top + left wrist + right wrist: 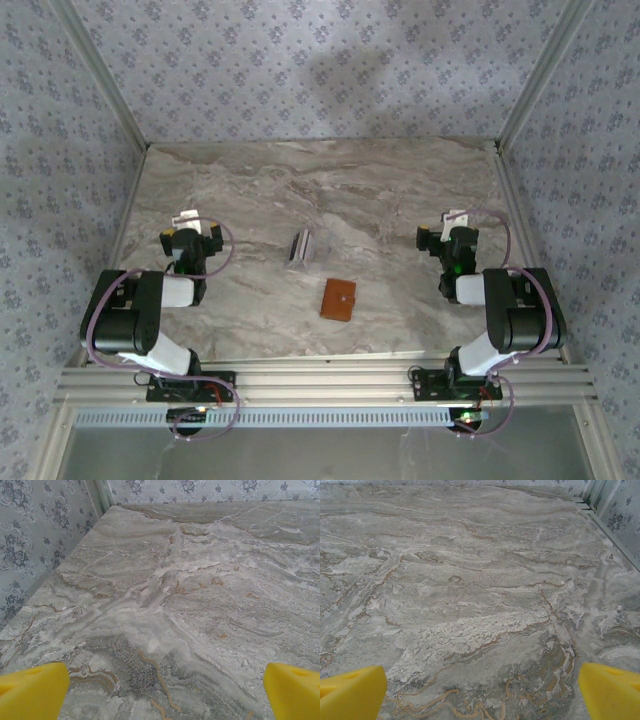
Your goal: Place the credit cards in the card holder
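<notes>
The credit cards lie as a small pale grey stack with dark edges near the middle of the marble table. The card holder, a flat brown leather wallet, lies closed just in front and to the right of them. My left gripper rests at the left side of the table, well away from both. Its yellow fingertips stand wide apart over bare marble, so it is open. My right gripper rests at the right side, also open, with yellow fingertips spread and nothing between them.
The marble table is boxed in by patterned walls on the left, back and right. A metal rail runs along the near edge, where both arm bases are bolted.
</notes>
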